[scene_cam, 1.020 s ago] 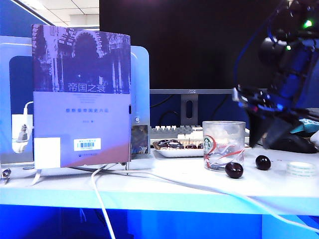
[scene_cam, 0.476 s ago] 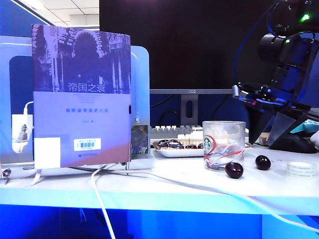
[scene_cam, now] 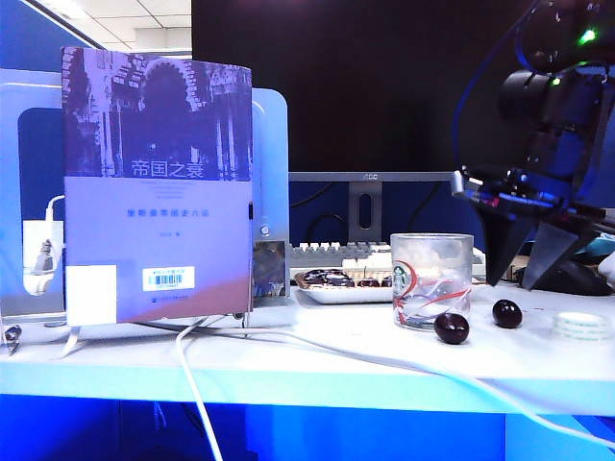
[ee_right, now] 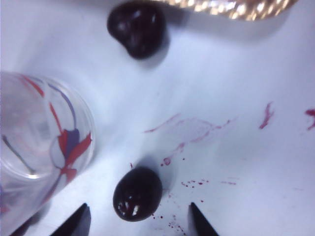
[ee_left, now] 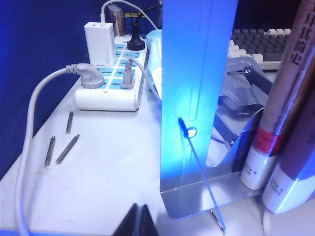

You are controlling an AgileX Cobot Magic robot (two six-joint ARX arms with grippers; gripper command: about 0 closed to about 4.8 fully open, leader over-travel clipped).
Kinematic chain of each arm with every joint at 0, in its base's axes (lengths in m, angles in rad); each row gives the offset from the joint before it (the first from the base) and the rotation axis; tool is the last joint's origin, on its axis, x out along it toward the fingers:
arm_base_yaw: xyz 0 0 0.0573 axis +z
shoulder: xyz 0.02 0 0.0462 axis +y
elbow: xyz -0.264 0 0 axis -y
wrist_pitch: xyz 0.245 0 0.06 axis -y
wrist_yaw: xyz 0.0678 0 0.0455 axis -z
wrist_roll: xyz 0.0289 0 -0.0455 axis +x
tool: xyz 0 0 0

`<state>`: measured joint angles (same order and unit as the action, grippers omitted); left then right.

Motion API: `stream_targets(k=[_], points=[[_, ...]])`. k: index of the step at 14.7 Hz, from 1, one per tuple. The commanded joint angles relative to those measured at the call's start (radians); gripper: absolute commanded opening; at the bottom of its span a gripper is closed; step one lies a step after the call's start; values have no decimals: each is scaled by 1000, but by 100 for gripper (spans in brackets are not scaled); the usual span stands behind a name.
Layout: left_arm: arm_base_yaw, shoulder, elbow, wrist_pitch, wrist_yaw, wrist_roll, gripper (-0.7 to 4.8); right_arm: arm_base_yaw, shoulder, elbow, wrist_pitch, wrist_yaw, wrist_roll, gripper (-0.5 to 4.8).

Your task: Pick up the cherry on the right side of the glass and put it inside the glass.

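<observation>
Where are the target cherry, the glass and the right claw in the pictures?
the cherry (scene_cam: 507, 313), exterior view, middle of its dark body.
the glass (scene_cam: 431, 279), exterior view, middle of its clear side wall.
right claw (ee_right: 140, 219), right wrist view, open gap midway between its two fingertips, over the cherry.

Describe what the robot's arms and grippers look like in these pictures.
The right arm is black and bulky, with a green indicator light and blue cables along it. The right gripper has two dark, pointed triangular fingers under a bar with blue and red details. Of the left gripper, only dark pointed fingertips show.
</observation>
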<state>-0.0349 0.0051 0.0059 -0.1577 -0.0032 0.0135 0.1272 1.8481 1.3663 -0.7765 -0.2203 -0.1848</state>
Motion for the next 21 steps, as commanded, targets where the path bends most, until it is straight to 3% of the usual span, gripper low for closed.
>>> stream_targets(k=[1,21], points=[[1,-3,-1,-12,4,5,-5,1,18,1,-12,-7,1,266],[1,-3,-1,-12,4,5,-5,1,76,0,3,-18,2,265]])
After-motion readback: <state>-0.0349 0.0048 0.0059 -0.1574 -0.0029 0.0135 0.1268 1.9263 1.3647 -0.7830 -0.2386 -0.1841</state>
